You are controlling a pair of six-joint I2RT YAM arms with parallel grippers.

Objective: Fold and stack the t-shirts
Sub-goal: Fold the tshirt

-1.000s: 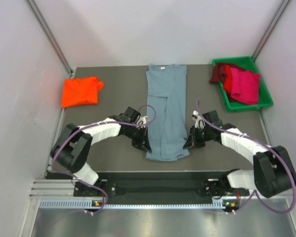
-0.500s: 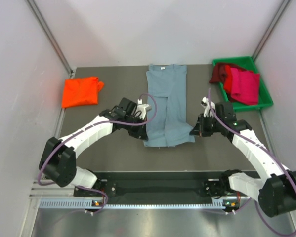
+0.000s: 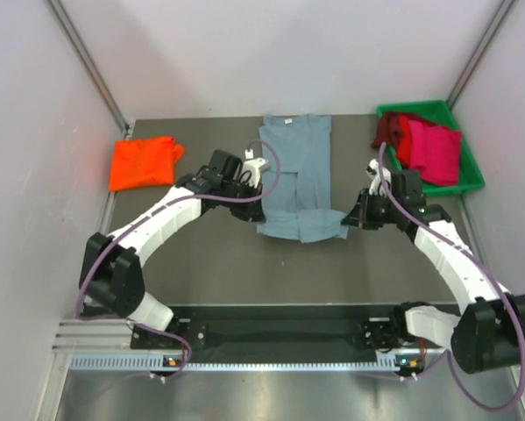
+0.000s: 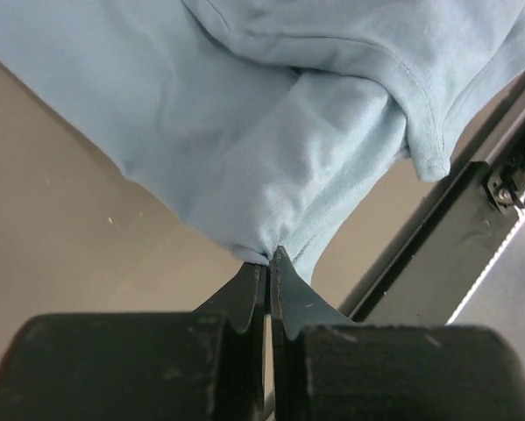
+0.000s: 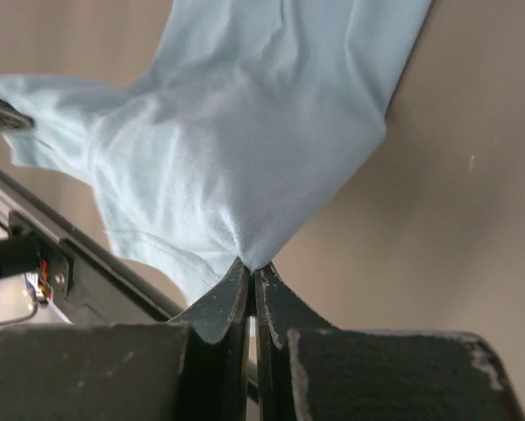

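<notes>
Blue-grey t-shirt [image 3: 293, 167] hem in left claw [image 4: 268, 263] and right claw [image 5: 251, 268]

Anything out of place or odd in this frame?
One thing: a dark red shirt hangs over the green bin's left rim, partly outside it, while the magenta shirt lies inside. The blue shirt, mid-fold, and the folded orange shirt look fine.

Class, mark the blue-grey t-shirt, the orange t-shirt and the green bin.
blue-grey t-shirt [image 3: 293, 156]: top view, upper body panel.
orange t-shirt [image 3: 141, 163]: top view, its middle.
green bin [image 3: 473, 167]: top view, right wall.
</notes>
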